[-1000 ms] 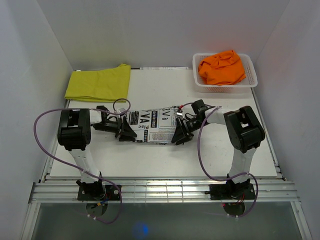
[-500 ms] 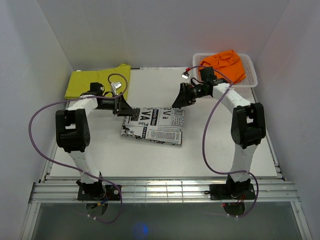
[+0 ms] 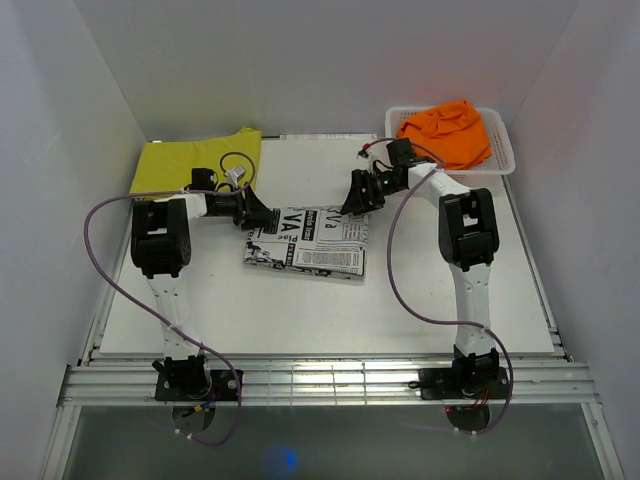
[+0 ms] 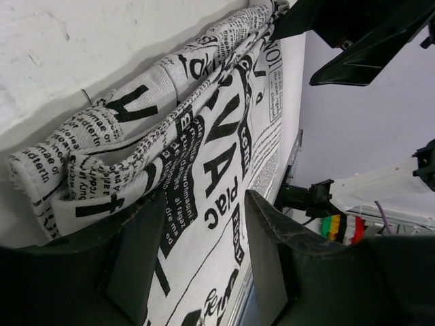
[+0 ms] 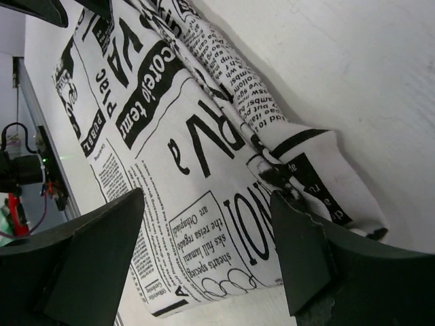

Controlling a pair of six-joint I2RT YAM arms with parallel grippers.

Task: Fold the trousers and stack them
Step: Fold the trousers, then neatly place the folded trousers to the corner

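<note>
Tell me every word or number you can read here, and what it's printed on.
"VA": big black letters on the newspaper-print trousers.
"Plac": smaller letters beside that, same cloth.
"corelo tem": white on a black band, same cloth, as best it reads.
Fine print columns on that cloth: mostly too small to read.
No text seen on the yellow trousers, the orange trousers or the basket.

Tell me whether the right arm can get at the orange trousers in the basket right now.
Probably yes. The right fingers stand open and empty close to the basket, and the orange trousers lie on top of it, uncovered.
</note>
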